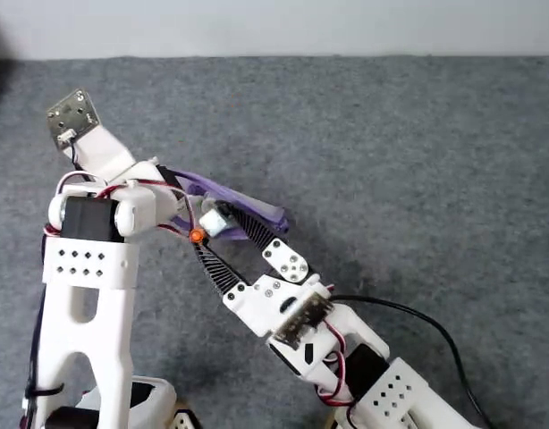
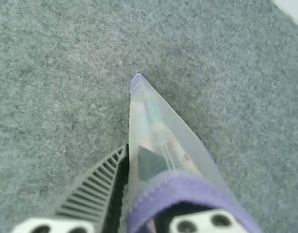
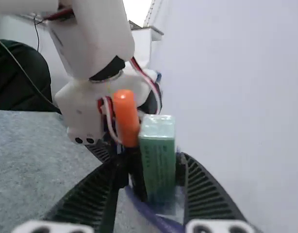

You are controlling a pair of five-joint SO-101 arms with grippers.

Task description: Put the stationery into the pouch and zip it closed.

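The clear pouch (image 1: 257, 207) with purple trim is held off the grey mat, and my left gripper (image 2: 139, 194) is shut on its purple rim. Through its clear wall (image 2: 163, 141) I see thin stationery lying inside. My right gripper (image 1: 212, 225) is at the pouch's mouth, right beside the left wrist. Its black ribbed fingers (image 3: 202, 194) are opening around a green block (image 3: 157, 155) with a pale top, and an orange-tipped piece (image 3: 125, 116) stands against it. From above, the block (image 1: 216, 222) and orange tip (image 1: 196, 236) sit between those fingers. A strip of purple trim (image 3: 154, 221) runs under the block.
Grey felt mat (image 1: 418, 161) covers the table, with a pale wall along the far edge. A black cable (image 1: 418, 317) trails from the right arm. The left arm's white motor housing (image 3: 91, 111) stands close behind the right gripper.
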